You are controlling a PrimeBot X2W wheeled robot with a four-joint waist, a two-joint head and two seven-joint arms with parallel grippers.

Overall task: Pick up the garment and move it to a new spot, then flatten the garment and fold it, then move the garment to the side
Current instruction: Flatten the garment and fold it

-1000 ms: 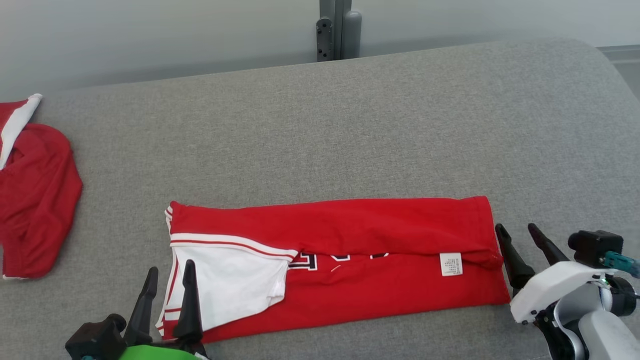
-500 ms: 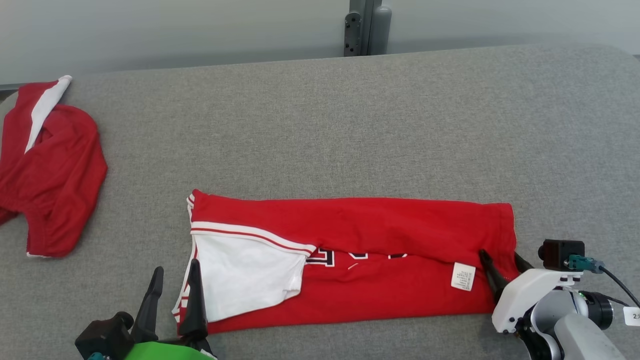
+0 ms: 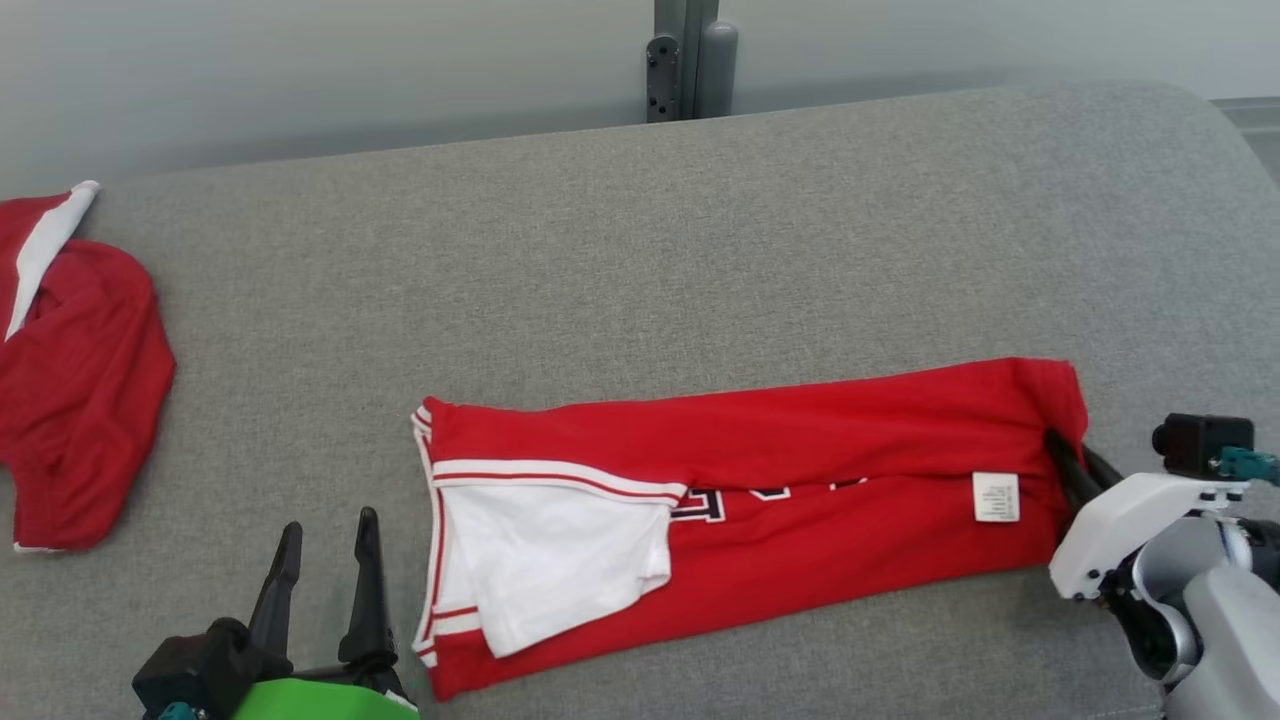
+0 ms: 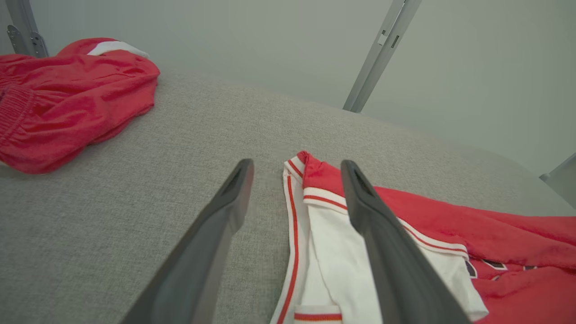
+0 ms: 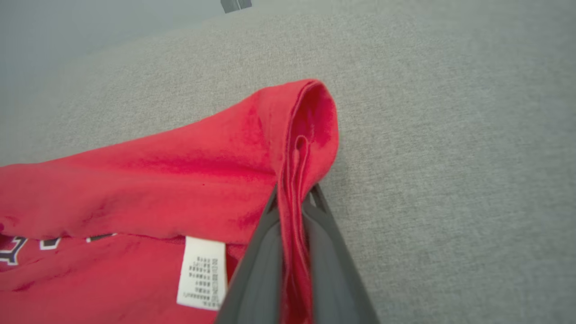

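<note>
The garment [image 3: 760, 470], a red jersey with white trim folded into a long strip, lies across the grey surface [image 3: 640, 260]. My right gripper [image 3: 1075, 465] is shut on the garment's right end, and the right wrist view shows the red hem [image 5: 294, 198] pinched between the dark fingers [image 5: 258, 265]. My left gripper [image 3: 320, 575] stands open at the lower left, just left of the white sleeve end [image 3: 550, 550]. In the left wrist view the trimmed edge [image 4: 297, 211] lies between and beyond the spread fingers [image 4: 225, 216].
A second red and white garment [image 3: 70, 370] lies bunched at the far left, also seen as a red heap [image 4: 67, 99] in the left wrist view. A grey post [image 3: 690, 60] stands behind the surface's far edge.
My right gripper moved onto the garment's right end and shut on it, pulling the strip to the right. The head camera also shifted. My left gripper stayed open.
</note>
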